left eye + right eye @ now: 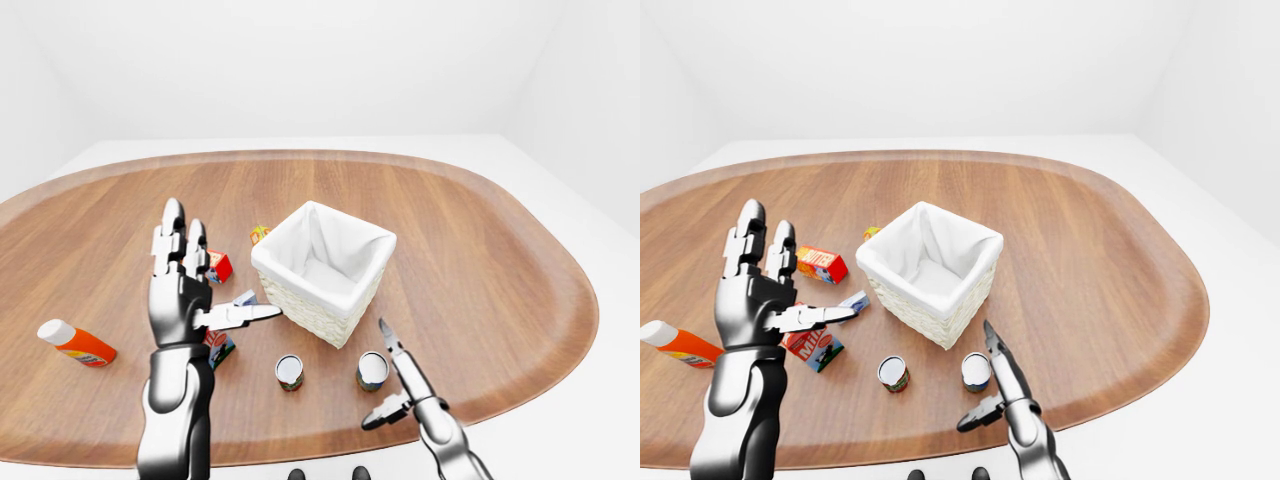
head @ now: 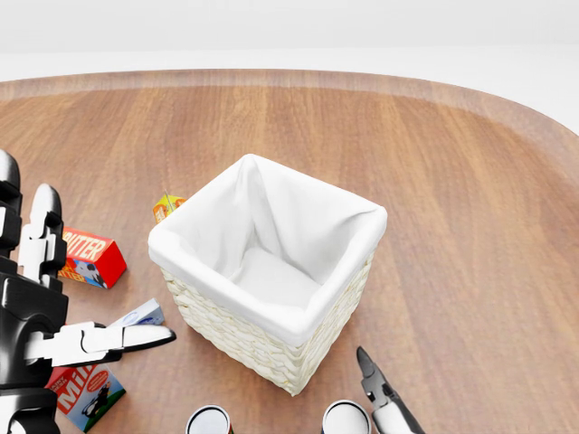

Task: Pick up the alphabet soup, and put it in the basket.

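I have the right hand [image 1: 992,390] with its fingers spread apart, empty, hovering just beside the alphabet soup [image 1: 976,371], the right one of two cans near the tabletop's [image 1: 1090,260] bottom edge in the eye views. My left hand [image 1: 758,290] is raised and splayed open over the left part, holding nothing. The basket [image 1: 930,272] sits mid-tabletop, just above both cans.

White-lined cream wicker basket [image 2: 237,336] on brown woodgrain table [image 2: 452,181].

Bright even overhead light, soft faint shadows, sharp render, eye views bowed at edges
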Controlling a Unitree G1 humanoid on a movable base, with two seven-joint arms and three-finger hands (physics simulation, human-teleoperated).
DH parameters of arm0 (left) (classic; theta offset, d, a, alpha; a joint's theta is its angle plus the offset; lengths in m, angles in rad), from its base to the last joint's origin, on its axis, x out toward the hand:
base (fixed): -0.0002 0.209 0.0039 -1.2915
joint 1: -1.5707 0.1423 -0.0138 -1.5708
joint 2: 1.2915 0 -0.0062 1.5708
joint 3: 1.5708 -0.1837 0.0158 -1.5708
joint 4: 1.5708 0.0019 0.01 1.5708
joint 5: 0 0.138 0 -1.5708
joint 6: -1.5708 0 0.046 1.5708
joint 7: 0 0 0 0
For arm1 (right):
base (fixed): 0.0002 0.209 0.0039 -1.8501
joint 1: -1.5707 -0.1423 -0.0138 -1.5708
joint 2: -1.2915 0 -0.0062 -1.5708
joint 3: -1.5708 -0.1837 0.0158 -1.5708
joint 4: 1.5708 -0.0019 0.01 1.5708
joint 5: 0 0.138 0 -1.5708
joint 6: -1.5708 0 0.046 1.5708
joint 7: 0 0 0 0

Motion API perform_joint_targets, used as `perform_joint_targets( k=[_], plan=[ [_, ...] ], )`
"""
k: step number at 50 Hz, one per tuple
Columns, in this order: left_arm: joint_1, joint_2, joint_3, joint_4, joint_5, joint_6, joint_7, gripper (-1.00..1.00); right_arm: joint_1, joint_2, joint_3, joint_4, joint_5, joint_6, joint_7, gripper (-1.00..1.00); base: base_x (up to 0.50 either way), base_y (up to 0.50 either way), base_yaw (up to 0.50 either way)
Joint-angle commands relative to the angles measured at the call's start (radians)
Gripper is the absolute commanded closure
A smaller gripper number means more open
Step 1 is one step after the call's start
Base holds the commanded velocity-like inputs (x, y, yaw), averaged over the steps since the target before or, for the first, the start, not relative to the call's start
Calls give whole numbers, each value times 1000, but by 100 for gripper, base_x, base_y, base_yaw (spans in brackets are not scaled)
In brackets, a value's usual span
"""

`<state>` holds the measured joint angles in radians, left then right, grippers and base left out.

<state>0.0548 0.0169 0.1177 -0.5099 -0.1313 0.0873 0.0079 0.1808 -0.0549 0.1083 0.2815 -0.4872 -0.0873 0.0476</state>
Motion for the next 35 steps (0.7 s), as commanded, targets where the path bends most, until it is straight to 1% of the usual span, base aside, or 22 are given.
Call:
perform_joint_targets(
  k=[1,35],
  plan=[
    [-3,0,1,14,2,0,-2,-100,-15,1,1,34,-11,0,-7,-100,0,0,0],
    [0,1,-3,22,7,0,-4,-100,-65,3,-3,118,-34,0,-21,-100,0,0,0]
  ],
)
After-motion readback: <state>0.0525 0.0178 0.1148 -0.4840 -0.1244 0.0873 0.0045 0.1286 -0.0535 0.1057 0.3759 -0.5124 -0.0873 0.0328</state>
